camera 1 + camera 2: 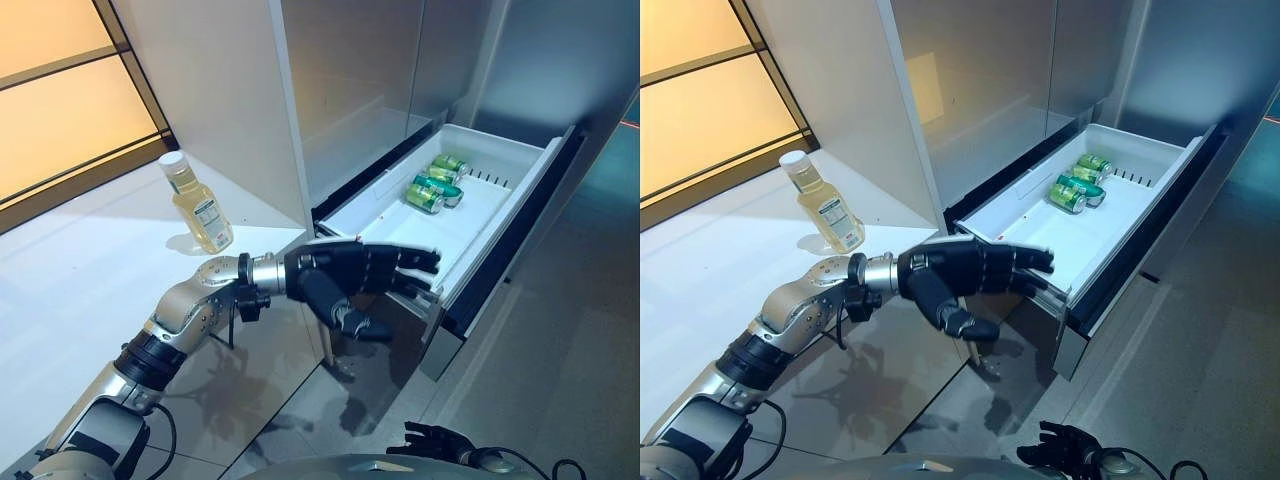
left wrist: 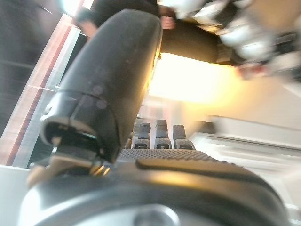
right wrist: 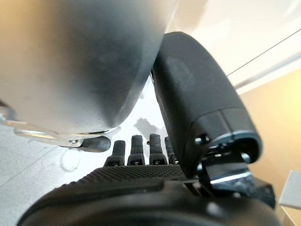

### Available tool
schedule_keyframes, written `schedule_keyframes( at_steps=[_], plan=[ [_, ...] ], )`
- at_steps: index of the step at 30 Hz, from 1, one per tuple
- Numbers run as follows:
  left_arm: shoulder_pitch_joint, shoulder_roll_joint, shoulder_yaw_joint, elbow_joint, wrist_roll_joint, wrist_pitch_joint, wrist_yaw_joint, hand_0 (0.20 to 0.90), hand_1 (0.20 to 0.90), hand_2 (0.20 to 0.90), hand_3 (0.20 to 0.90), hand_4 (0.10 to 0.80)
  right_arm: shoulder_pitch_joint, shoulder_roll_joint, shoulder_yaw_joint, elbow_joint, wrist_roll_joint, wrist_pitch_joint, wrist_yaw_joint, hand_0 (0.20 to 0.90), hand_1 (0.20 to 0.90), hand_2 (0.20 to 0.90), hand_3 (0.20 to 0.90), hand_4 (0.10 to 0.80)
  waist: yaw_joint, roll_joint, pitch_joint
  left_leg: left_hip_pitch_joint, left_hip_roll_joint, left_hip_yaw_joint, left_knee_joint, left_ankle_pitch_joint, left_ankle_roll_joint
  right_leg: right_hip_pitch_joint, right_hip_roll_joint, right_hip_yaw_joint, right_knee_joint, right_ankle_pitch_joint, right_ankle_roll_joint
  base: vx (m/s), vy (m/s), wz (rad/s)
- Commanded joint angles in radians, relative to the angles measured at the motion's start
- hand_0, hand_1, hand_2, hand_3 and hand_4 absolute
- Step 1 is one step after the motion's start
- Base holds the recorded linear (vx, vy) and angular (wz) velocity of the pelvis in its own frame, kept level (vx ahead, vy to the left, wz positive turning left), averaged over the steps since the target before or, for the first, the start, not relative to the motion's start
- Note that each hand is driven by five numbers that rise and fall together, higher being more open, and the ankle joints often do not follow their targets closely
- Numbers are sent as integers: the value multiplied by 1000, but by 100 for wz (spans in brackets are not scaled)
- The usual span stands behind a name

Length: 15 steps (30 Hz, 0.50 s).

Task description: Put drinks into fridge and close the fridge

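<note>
The fridge's white drawer (image 1: 455, 235) stands pulled out, with green cans (image 1: 437, 183) lying at its far end. A bottle of yellow drink (image 1: 200, 205) with a white cap stands on the white counter, left of the fridge. My left hand (image 1: 350, 275) is open, fingers straight, reaching across to the drawer's front corner with its fingertips (image 1: 425, 262) at the rim; it holds nothing. It also shows in the left wrist view (image 2: 113, 94). My right hand (image 1: 440, 440) hangs low at the bottom, fingers relaxed, and shows in the right wrist view (image 3: 202, 99).
The fridge's grey side wall (image 1: 230, 90) rises between the counter and the drawer. The white counter (image 1: 70, 270) runs left below an orange-lit window. The grey floor (image 1: 560, 330) lies to the right of the drawer.
</note>
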Motion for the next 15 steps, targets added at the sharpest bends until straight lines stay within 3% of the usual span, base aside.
schedule_keyframes(
  at_steps=[1, 6, 8, 11, 15],
  plan=[
    [-179, -43, 137, -51, -235, -235, 133, 900, 900, 900, 900, 800, 6, 10, 64, 41, -12, -23, -1, 900, 900, 900, 900, 800, 2, -22, -29, 14, -29, 29, 8, -119, 40, -38, -6, -11, 75, -57, 67, 25, -1, -4],
    [-172, -72, 231, -97, -201, -497, 402, 900, 900, 900, 900, 800, 19, 24, 70, 43, -9, -25, -14, 900, 900, 900, 900, 800, 10, -34, -35, 16, -28, 19, 9, -121, 39, -33, -3, -10, 74, -64, 60, 16, 0, -3],
    [-150, -83, 314, -98, -71, -661, 554, 900, 900, 900, 900, 800, 26, 35, 71, 48, -9, -30, -21, 900, 900, 900, 900, 800, 22, -44, -41, 15, -28, 10, 10, -120, 38, -29, -1, -12, 74, -69, 57, 0, 0, 0],
    [-128, -82, 401, -102, 114, -799, 722, 900, 900, 900, 900, 800, 33, 46, 74, 61, -8, -43, -27, 900, 900, 900, 900, 800, 33, -51, -45, 13, -28, 0, 11, -118, 35, -28, 0, -16, 77, -76, 53, 0, 0, 0],
    [-115, -53, 478, -105, 351, -859, 922, 900, 900, 900, 900, 800, 37, 53, 78, 77, -22, -60, -29, 900, 900, 900, 900, 800, 45, -57, -52, 8, -26, -10, 10, -116, 34, -30, 2, -21, 83, -85, 47, 7, 10, 3]
  ],
)
